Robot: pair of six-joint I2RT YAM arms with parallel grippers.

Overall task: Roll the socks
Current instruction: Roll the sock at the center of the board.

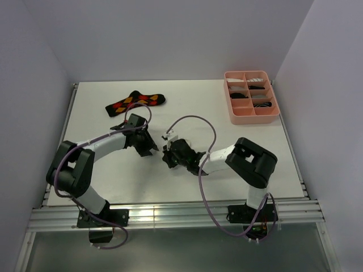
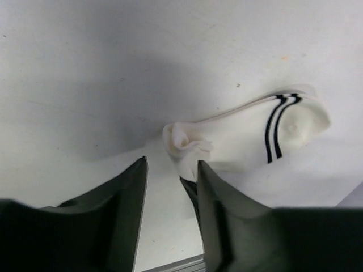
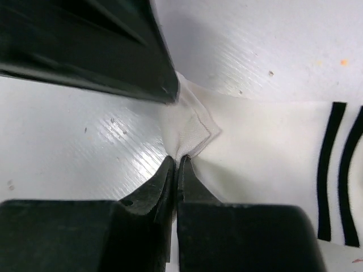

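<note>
Slippage looks likely: right pincer (image 3: pixel 177 161) is clenched on just a thin fold of the white sock (image 3: pixel 266 147), which lies on the table (image 3: pixel 85 141) ahead of and beside it, while left pincer (image 2: pixel 171 164) stands released just beside the bunched end, so that end may uncurl.

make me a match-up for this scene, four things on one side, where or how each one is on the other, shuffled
Things:
1 argyle sock
2 pink tray
3 left end effector
4 right end effector

States:
a shut, pinching the white sock
b far right corner of the table
c open, beside the white sock's bunched end
d lying flat, far left

Pairs: 1-d, 2-b, 3-c, 4-a
</note>
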